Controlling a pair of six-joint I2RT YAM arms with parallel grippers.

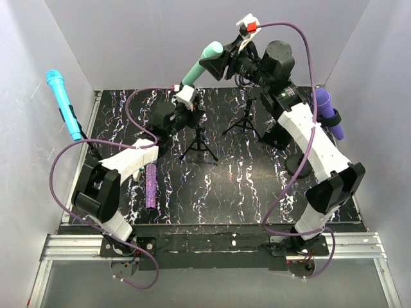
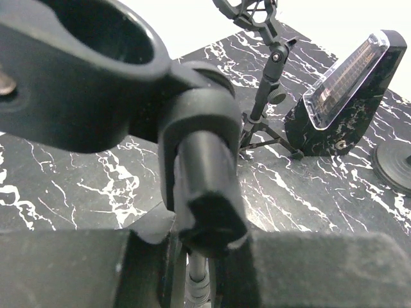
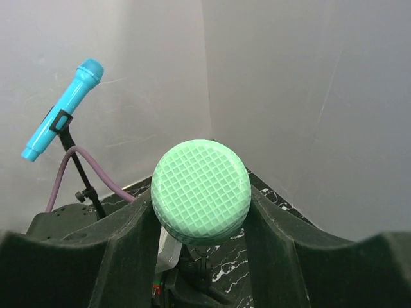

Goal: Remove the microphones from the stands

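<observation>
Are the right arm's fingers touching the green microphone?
Touching. The right wrist view shows the green microphone wedged between both fingers, which press on its round head from either side with no gap.

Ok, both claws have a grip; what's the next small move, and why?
Probably draw the green microphone up along its own axis with the right claw, clear of the clip. That claw is shut on it near the head, and the left claw pinches the stand below the clip, bracing it.
</observation>
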